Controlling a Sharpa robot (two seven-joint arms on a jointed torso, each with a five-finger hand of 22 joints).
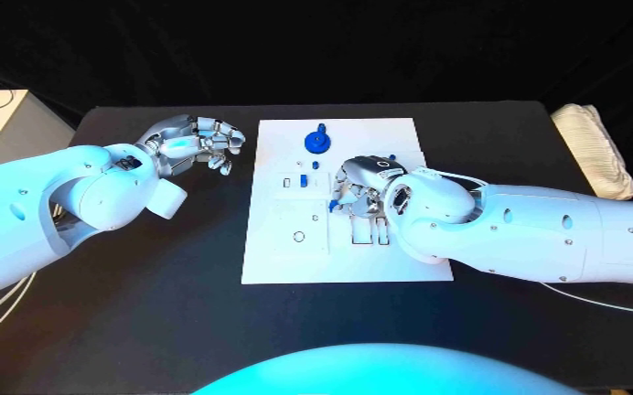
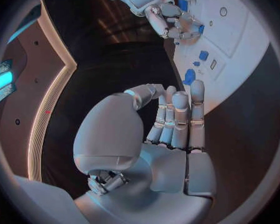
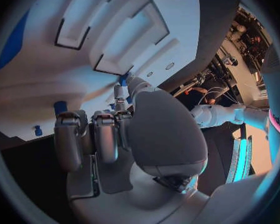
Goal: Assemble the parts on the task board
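Observation:
The white task board (image 1: 346, 258) lies in the middle of the black table. A round blue knob part (image 1: 316, 142) stands near its far edge, and a small blue part (image 1: 302, 178) sits just in front of it. My right hand (image 1: 359, 189) hovers over the board's middle, fingers curled. It pinches a small blue part (image 3: 123, 79) at its fingertips above the board (image 3: 171, 15). The left wrist view shows that hand (image 2: 174, 22) with the blue part (image 2: 201, 29) at its fingertips. My left hand (image 1: 198, 144) hovers off the board's left side, fingers held together and curled, holding nothing.
A folded pale cloth (image 1: 594, 153) lies at the table's right edge and a white box (image 1: 20, 112) at its left edge. Rectangular recesses (image 3: 124, 32) are cut into the board. Bare black table (image 1: 158, 304) stretches in front of and left of the board.

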